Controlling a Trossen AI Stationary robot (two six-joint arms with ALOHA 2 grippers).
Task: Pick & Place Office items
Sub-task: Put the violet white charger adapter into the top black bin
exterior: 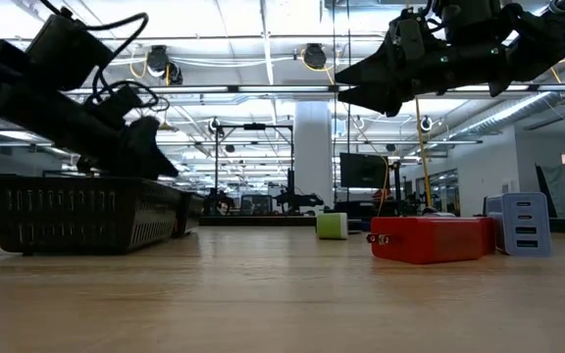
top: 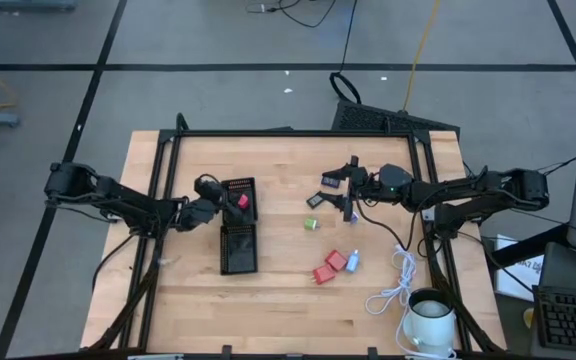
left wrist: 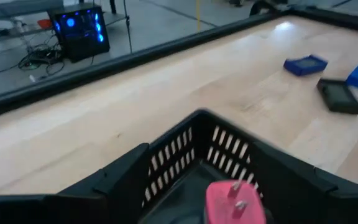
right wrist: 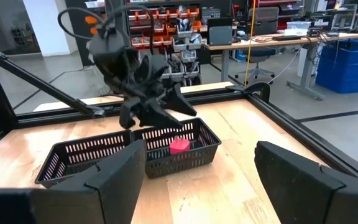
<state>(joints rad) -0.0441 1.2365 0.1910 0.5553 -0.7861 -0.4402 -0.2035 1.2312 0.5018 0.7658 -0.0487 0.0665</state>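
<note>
Below the left gripper [top: 230, 203], whose jaws stand apart, a pink plug block [left wrist: 235, 202] lies in the black tray [top: 239, 247]. The right gripper [top: 346, 196] hovers open above the black block [top: 349, 212]

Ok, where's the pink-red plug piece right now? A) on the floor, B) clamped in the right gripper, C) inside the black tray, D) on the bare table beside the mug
C: the pink-red plug piece lies inside the black tray, just below the left gripper.

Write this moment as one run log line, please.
left gripper: open over black tray | pink plug: in tray | right gripper: open, mid-table
</note>
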